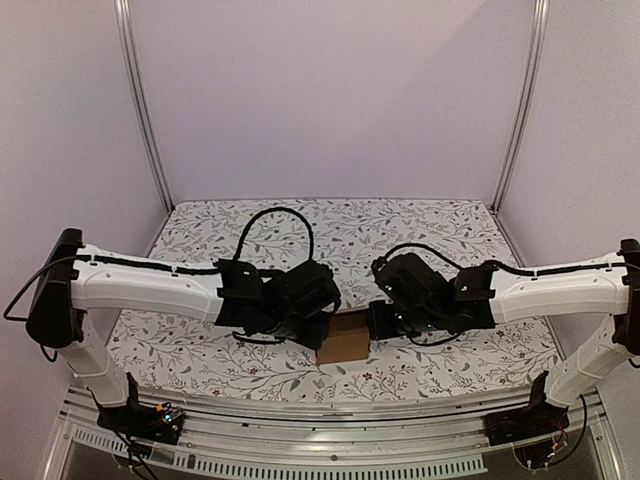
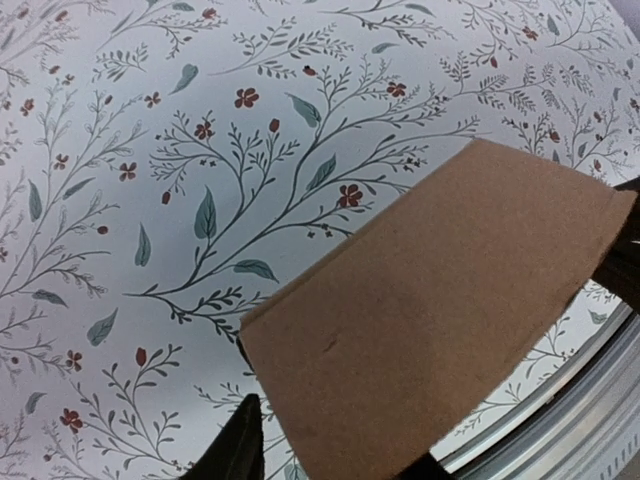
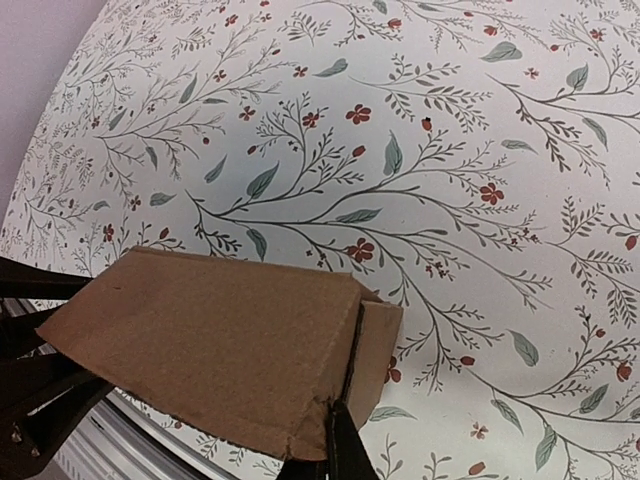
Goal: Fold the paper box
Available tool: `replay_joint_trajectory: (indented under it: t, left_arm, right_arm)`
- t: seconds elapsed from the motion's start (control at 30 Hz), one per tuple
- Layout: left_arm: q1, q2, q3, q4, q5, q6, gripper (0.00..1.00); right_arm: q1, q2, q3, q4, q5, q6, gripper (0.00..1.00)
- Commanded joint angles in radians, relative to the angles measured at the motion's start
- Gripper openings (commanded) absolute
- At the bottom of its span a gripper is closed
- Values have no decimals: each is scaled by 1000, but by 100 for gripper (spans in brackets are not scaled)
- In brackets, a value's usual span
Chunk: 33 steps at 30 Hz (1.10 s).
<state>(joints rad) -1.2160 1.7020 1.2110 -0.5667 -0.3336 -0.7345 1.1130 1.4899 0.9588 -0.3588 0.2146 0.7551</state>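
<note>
Left side: the left gripper (image 1: 318, 318) sits low over the near part of the floral cloth (image 1: 400, 240), up against the left face of the paper box (image 1: 343, 341). In the left wrist view its jaws stand partly apart. One dark finger (image 2: 240, 445) lies just beside the box's lower left edge, and the other shows only as a tip under the cardboard. Whether they bear on the box or are clear of it cannot be told.

Centre: the box rests between the two grippers, near the front edge of the cloth. It is a raised, open box, not a flat sheet. The broad brown panels visible are smooth, with creased edges.

Right side: the right gripper (image 1: 378, 320) is clenched at the box's right end. In its wrist view one finger (image 3: 338, 445) lies along a dark seam where the top panel meets a short end flap; its partner is hidden by cardboard. It appears to pinch that wall.

Assessment: the folding is not yet complete. The seam at the right end shows a slight gap, and the open side still has to be folded shut
</note>
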Motion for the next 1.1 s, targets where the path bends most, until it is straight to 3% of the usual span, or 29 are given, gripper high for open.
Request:
replay_joint_trajectory:
  t: [0.0,0.17,0.3,0.6,0.7,0.83,0.9,0.93,1.07]
  left_arm:
    - [-31,-1,-41,-42,85,15,42]
    - [-30,-54,-68,-15,137,56,59]
    - [-23,-113,-104,17,195,96,67]
    - [20,-291,-143,48,306,215,72]
    - [78,-351,-132,42,346,247,61]
    - [169,-385,-148,107,457,248,17]
    - [196,-380,-155,145,483,242,5]
    - [206,-374,-158,162,488,238,1]
    - [257,-340,-186,274,577,199,0]
  right_arm:
    - [30,58,-1,-102,19,5,0]
    - [32,72,10,-108,57,10,0]
    - [36,89,17,-108,77,-2,0]
    - [52,115,21,-91,111,-45,0]
    - [58,123,15,-79,132,-78,0]
    - [62,135,15,-59,148,-122,0]
    - [63,135,15,-44,152,-142,0]
    - [66,133,14,-36,153,-156,0]
    - [76,119,15,-17,165,-185,0]
